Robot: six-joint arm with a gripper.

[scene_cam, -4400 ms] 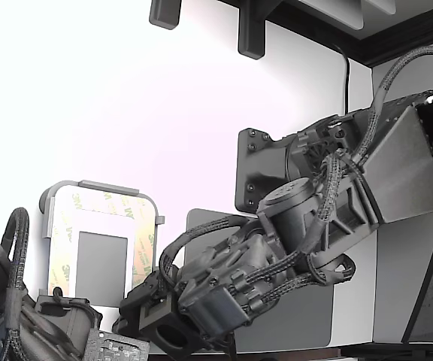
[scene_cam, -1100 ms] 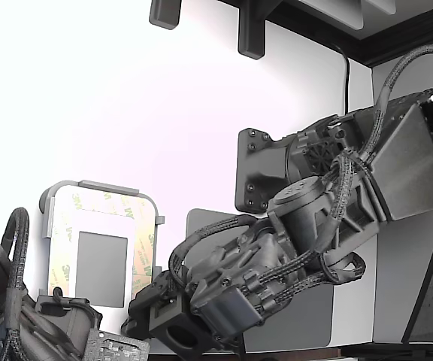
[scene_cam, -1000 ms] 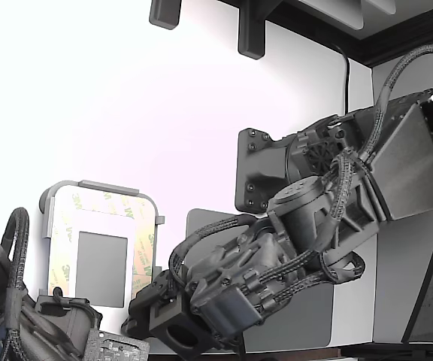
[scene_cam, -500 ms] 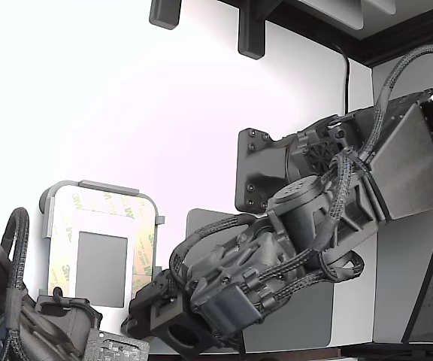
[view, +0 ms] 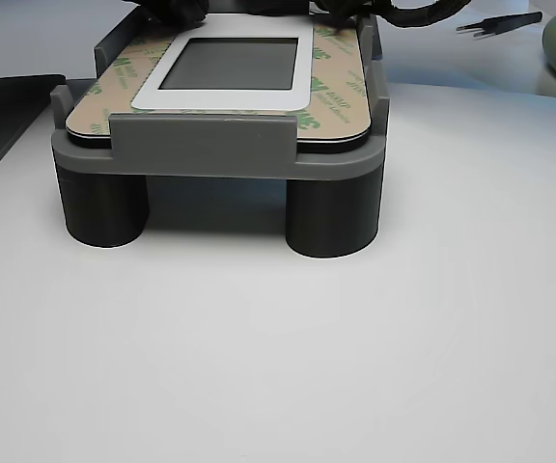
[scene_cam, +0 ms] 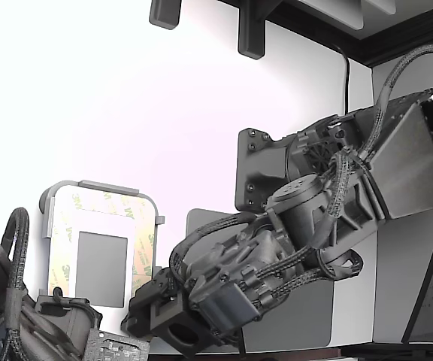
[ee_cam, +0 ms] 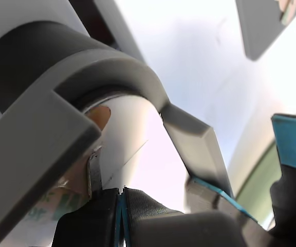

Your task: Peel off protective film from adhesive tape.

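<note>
Claw: the claw sits low against the grey fixture frame; in the wrist view its blue-edged pads appear pressed together, with only a thin seam between them. Whether a liner edge is pinched in that seam I cannot tell.
Protective film: the protective film, tan with green 3M print, lies mostly flat on the strips around the white plate. In the exterior view it shows along the plate's far, left and right sides.
Adhesive tape: the adhesive tape frames the plate, which is seated in the frame on the desk. The liner looks lifted at the corner by the claw.
Arm: the arm reaches in from the exterior view's right, over the dark grey mat, toward the plate's near right corner.
Step in hand: probably catching a liner corner.
Doing it well: bite only the paper edge, not the plate; pull back low along the strip so the tape stays bonded; go slowly to avoid tearing.
Risk: the plate may lift out of its frame if the pull is steep.
</note>
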